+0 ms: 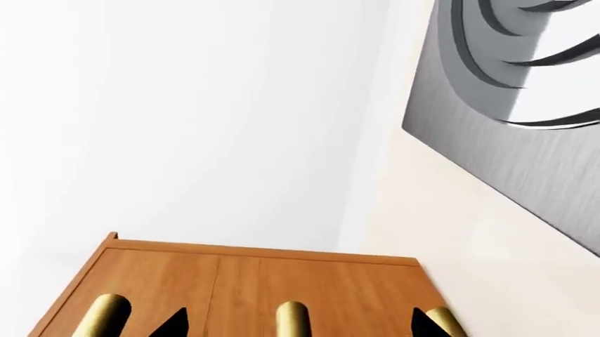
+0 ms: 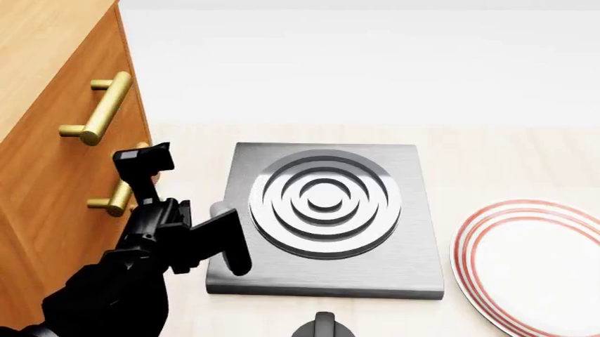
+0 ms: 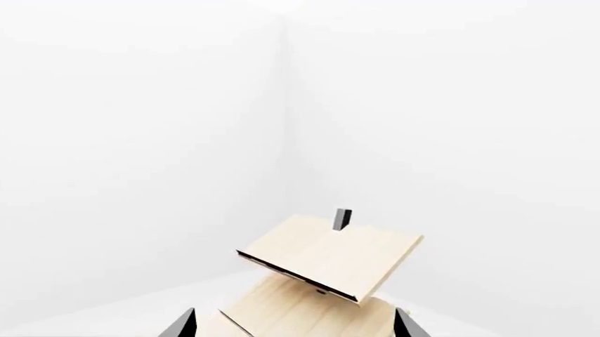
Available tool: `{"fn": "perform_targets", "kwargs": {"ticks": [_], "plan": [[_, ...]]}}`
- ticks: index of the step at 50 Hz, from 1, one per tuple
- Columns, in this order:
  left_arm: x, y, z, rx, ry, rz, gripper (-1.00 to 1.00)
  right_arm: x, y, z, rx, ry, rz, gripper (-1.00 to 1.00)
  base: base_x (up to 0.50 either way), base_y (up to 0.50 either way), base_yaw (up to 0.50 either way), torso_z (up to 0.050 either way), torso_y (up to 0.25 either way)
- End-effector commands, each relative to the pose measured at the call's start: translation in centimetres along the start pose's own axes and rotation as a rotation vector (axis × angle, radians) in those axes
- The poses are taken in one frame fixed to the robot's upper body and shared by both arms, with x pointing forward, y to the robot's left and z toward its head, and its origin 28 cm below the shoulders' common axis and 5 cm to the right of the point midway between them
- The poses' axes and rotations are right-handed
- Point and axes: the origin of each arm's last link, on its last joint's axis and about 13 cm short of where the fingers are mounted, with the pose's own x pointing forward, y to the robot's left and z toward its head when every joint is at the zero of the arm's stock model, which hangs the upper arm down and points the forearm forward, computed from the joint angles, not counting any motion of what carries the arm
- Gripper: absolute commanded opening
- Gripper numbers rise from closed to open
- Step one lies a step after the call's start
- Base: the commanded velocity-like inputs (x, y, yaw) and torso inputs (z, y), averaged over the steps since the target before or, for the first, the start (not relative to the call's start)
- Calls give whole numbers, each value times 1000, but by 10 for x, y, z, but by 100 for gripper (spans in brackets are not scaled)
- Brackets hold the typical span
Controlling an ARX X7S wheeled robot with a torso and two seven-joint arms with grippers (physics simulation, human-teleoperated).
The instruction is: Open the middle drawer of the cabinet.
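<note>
No brand, label or writing can be read on anything here. The table (image 2: 487,151) is pale cream, set against plain white walls.

In the head view the cabinet (image 2: 42,84) stands at the left, its orange-brown front carrying brass bar handles one below another. The middle drawer (image 2: 70,189) looks shut, flush with the drawer above. The left end effector (image 2: 140,160) sits right at that drawer's handle (image 2: 120,193); its fingers are apart, not clamped.

A grey hotplate (image 2: 328,217) with ringed grooves lies beside the cabinet, a red-rimmed plate (image 2: 535,260) further right.

The right end effector (image 3: 295,326) has its fingertips spread apart, facing a pale wooden rack (image 3: 328,263).
</note>
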Motion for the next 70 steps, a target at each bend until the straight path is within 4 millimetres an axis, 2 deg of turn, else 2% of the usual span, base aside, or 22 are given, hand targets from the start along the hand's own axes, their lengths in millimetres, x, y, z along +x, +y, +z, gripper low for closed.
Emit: {"fn": "perform_targets", "kwargs": {"ticks": [1, 70], "plan": [[-1, -4, -4, -11, 15, -3, 100, 0, 0, 0, 0, 1, 2, 100, 0, 0, 0, 0, 0], [-1, -7, -26, 26, 97, -3, 100, 1, 1, -1, -1, 6, 7, 100, 0, 0, 0, 0, 0]]}}
